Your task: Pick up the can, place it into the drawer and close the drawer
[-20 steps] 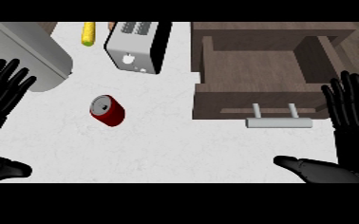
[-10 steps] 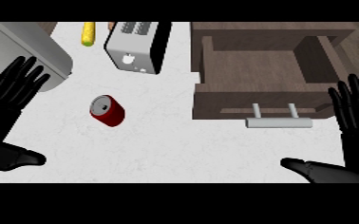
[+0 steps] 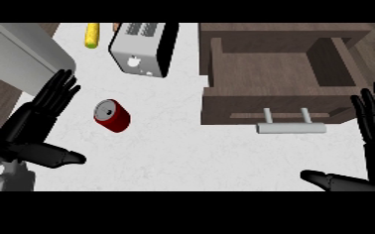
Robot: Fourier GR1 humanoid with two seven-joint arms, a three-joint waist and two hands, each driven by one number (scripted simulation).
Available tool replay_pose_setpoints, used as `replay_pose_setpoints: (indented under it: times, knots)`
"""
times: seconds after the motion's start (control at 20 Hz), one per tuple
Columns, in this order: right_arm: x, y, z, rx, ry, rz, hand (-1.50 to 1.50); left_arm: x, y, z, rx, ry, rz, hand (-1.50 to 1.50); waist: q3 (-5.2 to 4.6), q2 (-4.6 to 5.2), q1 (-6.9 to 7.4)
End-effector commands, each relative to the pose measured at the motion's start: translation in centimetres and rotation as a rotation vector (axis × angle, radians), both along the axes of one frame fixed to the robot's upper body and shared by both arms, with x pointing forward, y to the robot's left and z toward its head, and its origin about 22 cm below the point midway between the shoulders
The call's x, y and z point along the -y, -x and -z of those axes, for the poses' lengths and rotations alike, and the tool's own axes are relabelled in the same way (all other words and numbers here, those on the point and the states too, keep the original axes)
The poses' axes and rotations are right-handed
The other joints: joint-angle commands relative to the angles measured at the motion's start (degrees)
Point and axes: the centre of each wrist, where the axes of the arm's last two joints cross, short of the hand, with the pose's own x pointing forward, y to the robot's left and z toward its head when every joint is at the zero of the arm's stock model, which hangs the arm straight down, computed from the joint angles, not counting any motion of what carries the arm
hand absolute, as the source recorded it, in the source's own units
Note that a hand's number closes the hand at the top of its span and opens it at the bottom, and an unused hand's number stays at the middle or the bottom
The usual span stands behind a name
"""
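A red can (image 3: 112,116) stands upright on the white counter, its silver top facing up. My left hand (image 3: 33,124) is open just left of the can, fingers spread and pointing up-right, thumb out low; a small gap separates them. The brown drawer (image 3: 278,79) stands pulled open at the right, nothing inside, with a silver handle (image 3: 289,126) on its front. My right hand (image 3: 364,116) shows at the right edge beside the drawer front, fingers straight and open, its thumb low at the bottom right.
A silver toaster (image 3: 143,49) stands at the back, above the can. A yellow corn cob (image 3: 92,34) lies left of it. A grey appliance (image 3: 26,59) fills the back left corner. White counter (image 3: 190,153) stretches between can and drawer.
My left hand has moved right and inward toward the can. My right hand has drifted slightly toward the right edge. The can and drawer have not moved.
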Motion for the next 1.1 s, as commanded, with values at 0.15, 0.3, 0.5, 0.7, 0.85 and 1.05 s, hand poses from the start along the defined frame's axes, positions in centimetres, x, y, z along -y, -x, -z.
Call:
replay_pose_setpoints:
  times: [0.15,0.3,0.5,0.7,0.85,1.05]
  knots:
    - [1.2,0.5,0.1,-0.009,0.0,0.012,-1.5,0.9,1.0,4.0,-0.035,-0.057,-0.015,-1.5,0.01,-0.02,0.1]
    - [1.5,0.9,-1.9,0.022,0.012,0.007,-1.5,-0.1,0.0,6.8,-0.065,-0.058,-0.035,-1.5,-0.01,0.02,-0.16]
    - [0.8,1.6,-1.5,0.007,0.012,-0.006,-1.5,0.3,0.2,9.3,-0.046,-0.044,-0.069,-1.5,-0.01,0.04,-0.1]
    - [1.8,2.5,-1.8,-0.005,0.025,0.006,-1.5,-3.1,1.4,10.2,-0.076,-0.048,-0.094,-1.5,0.0,-0.01,-0.09]
    - [1.4,2.4,-3.0,-0.009,0.013,-0.005,-1.5,0.1,-0.7,12.8,-0.061,-0.054,-0.085,-1.5,-0.02,0.05,-0.27]
    - [2.4,1.7,-1.5,-0.006,0.008,0.019,-1.5,-2.4,-0.3,12.6,-0.09,-0.052,-0.099,-1.5,0.01,0.01,0.02]
